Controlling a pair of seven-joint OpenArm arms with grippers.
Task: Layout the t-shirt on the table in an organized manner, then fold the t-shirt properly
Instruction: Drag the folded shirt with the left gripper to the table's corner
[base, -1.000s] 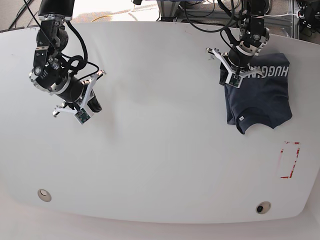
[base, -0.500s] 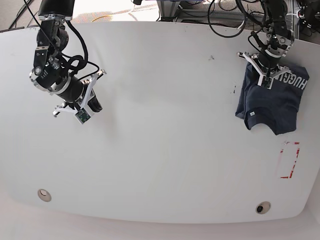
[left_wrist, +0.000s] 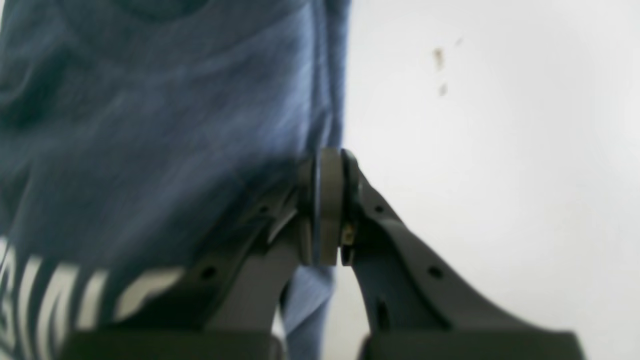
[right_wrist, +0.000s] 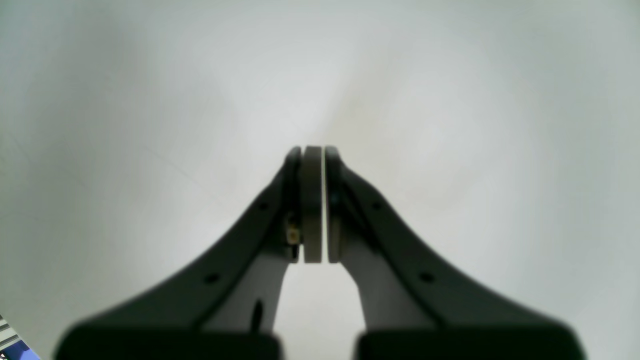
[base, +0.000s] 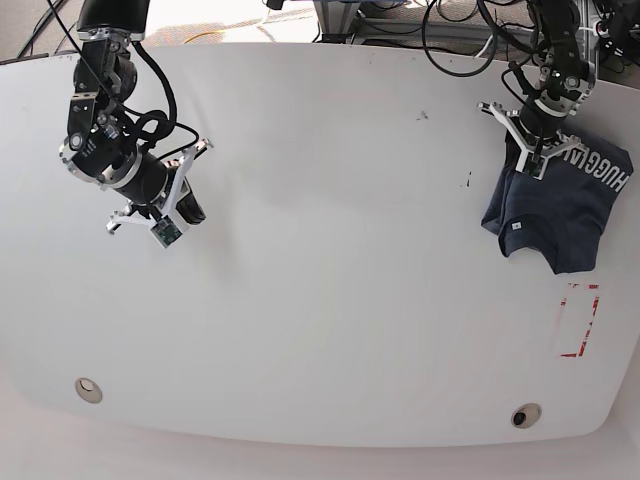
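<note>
While the left gripper (base: 532, 152) is pinched tight on an edge of the shirt (base: 560, 205), it has moved a bit more toward the right side of the base view than half a second ago, and the shirt has slid along with it. A second ago the shirt lay closer to the middle of the table (base: 330, 300). In the left wrist view the gripper (left_wrist: 327, 210) has its two jaws pressed together with blue cloth (left_wrist: 150, 125) between them. The right gripper (base: 160, 222) has not moved. It hangs over bare table at the left of the base view, and in its own camera (right_wrist: 314, 205) the jaws are closed with nothing in them.

The table is white and smooth. It has a red box outline (base: 579, 320) at the lower right and two round holes (base: 88, 389) near the bottom edge. Cables and metal frames show along the top.

The shirt is folded into a rough rectangle, and its outline is clear. White letters (base: 600, 163) run along its top. The left wrist view is blurry.
</note>
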